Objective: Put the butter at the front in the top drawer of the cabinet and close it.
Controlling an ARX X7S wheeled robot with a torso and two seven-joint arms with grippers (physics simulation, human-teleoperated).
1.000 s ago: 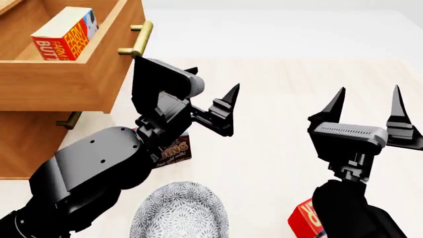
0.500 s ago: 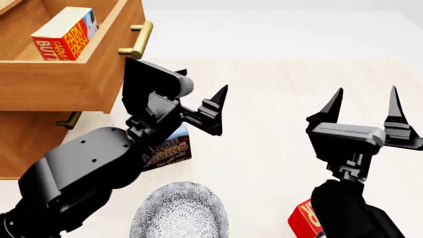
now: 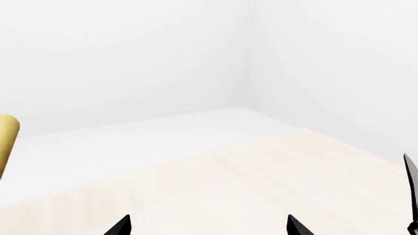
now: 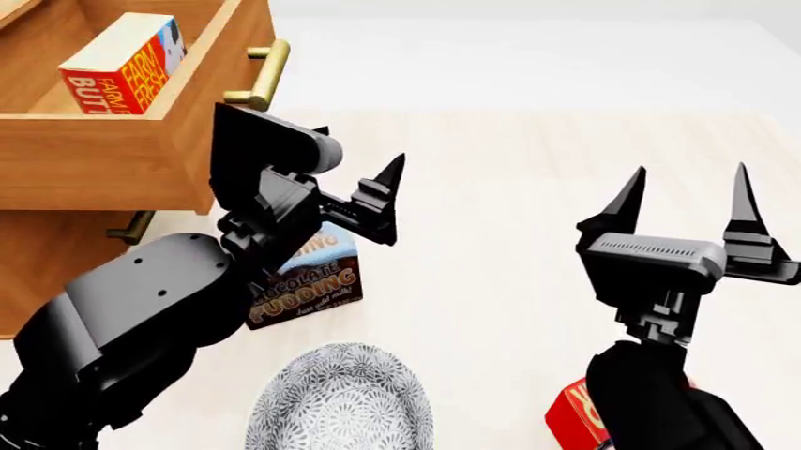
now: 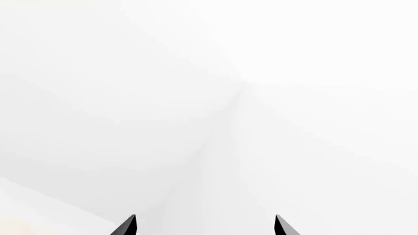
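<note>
Pale tabletop: butter sits in open drawer; my left claw, spread and empty, must push it shut.

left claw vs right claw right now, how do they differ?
The left claw sits near the top drawer's brass handle; the right claw hangs over bare table, far from the cabinet. The left claw is tilted, tips angled sideways; the right claw points its tips straight up in the head view. The left arm hides part of the chocolate pudding box; the right arm hides part of a red box. Both are open and empty.
</note>
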